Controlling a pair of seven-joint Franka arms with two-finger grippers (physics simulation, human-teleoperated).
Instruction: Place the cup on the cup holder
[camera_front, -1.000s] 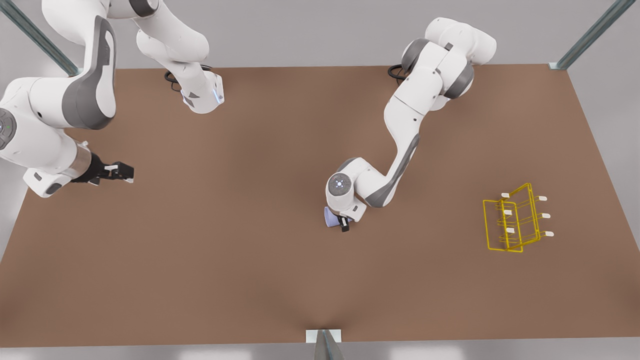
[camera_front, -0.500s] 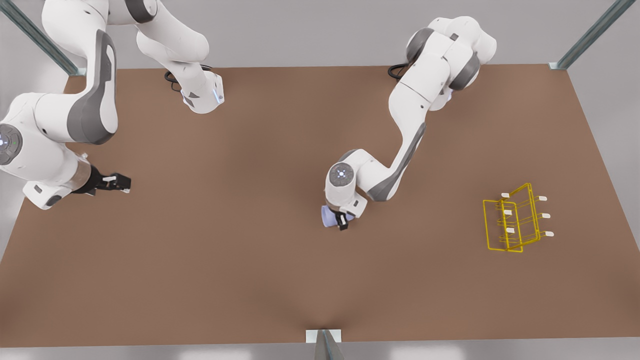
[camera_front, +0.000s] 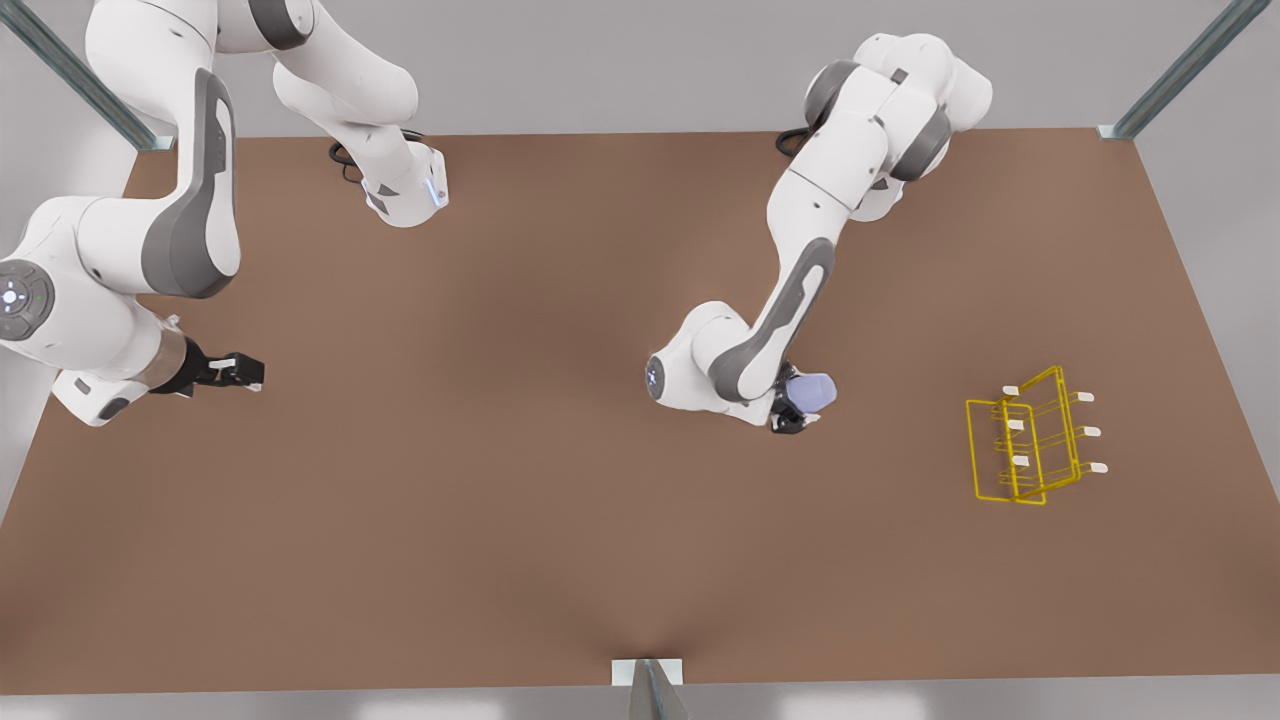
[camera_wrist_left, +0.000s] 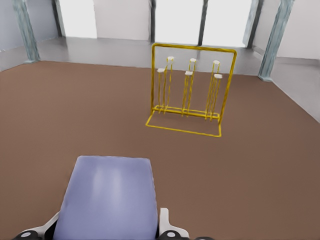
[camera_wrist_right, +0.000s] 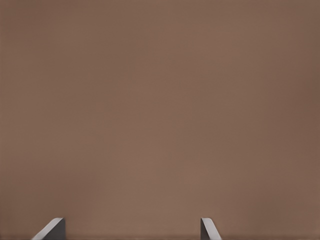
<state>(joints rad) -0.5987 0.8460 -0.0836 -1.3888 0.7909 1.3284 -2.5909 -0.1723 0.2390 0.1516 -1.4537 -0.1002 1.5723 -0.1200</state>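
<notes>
The pale lavender-blue cup (camera_front: 812, 391) lies sideways in my left gripper (camera_front: 792, 408), which is shut on it above the middle of the table, its closed end pointing toward the front view's right. In the left wrist view the cup (camera_wrist_left: 107, 195) sits close between the fingertips (camera_wrist_left: 167, 224). The yellow wire cup holder (camera_front: 1030, 446) stands upright at the front view's right, well apart from the cup. Straight ahead of the cup, the cup holder (camera_wrist_left: 190, 95) shows several white-capped prongs. My right gripper (camera_front: 240, 372) waits open at the front view's left, its fingertips (camera_wrist_right: 54, 229) wide apart over bare table.
The brown table (camera_front: 500, 520) stretches between the cup and the rack with nothing on it. Metal frame posts (camera_front: 1180, 70) stand at the far corners, and a bracket (camera_front: 647, 672) sits at the middle of the near edge.
My left arm has turned its wrist and carried the cup toward the front view's right, closer to the rack, with the cup now pointing at it. The right arm shifted only slightly.
</notes>
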